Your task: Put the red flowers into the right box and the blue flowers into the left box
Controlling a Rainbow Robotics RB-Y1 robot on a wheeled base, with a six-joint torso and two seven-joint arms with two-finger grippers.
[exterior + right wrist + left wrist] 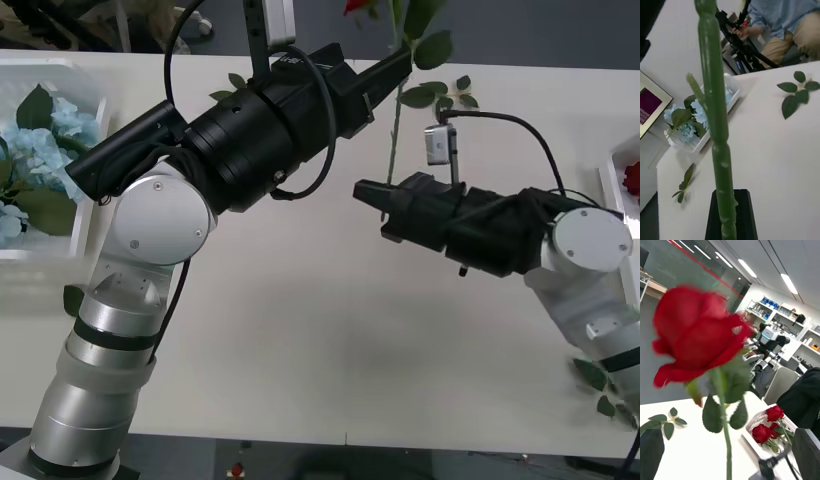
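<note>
Left gripper (400, 62) is raised at the far middle of the table (320, 320), black fingers open beside the upper stem of a red rose (696, 333). The bloom stands above the fingers, close to the left wrist camera, and its stem hangs straight down toward the tabletop. Right gripper (365, 192) sits lower, reaching in at the bottom of the same stem. One black finger (732, 213) lies right behind the stem in the right wrist view. Those fingers are shut on the stem.

Right box (763, 420), at the robot's right table edge, already holds three red roses (767, 423). Left box (70, 90), at the left edge, holds the blue flowers (40, 140). Loose leaf sprigs (795, 93) lie on the table near the far edge, with another sprig (685, 180) beside the left box.

Handling judgement:
- Rose looks very light and top-heavy; thin stem probably plastic over wire, fairly stiff but will swing if held at one end.
- Stem surface is smooth, so likely slippery.
- Best hold is mid-stem below the leaves, clear of the petals.
- Bloom is soft; do not squeeze it.
</note>
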